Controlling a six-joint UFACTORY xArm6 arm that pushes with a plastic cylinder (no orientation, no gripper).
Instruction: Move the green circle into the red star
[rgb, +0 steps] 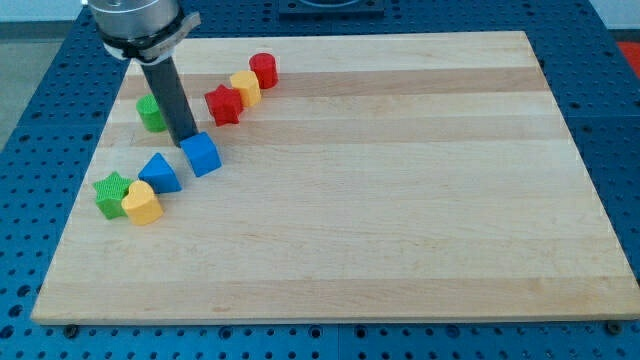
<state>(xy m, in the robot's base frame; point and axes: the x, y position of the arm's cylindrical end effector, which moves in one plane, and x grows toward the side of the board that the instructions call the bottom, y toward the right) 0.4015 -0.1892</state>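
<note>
The green circle (151, 113) stands near the board's upper left, partly hidden behind my rod. The red star (224, 104) lies to its right, a short gap away. My tip (185, 141) rests on the board just right of and below the green circle, touching the top-left of a blue cube (202, 154). The rod rises to the arm's head at the view's top left.
A yellow block (245, 88) and a red cylinder (263, 70) continue diagonally up-right from the red star. A blue triangle (160, 173), a green star (110, 193) and a yellow heart-like block (142, 203) sit at the lower left. The wooden board's left edge (80, 200) is close.
</note>
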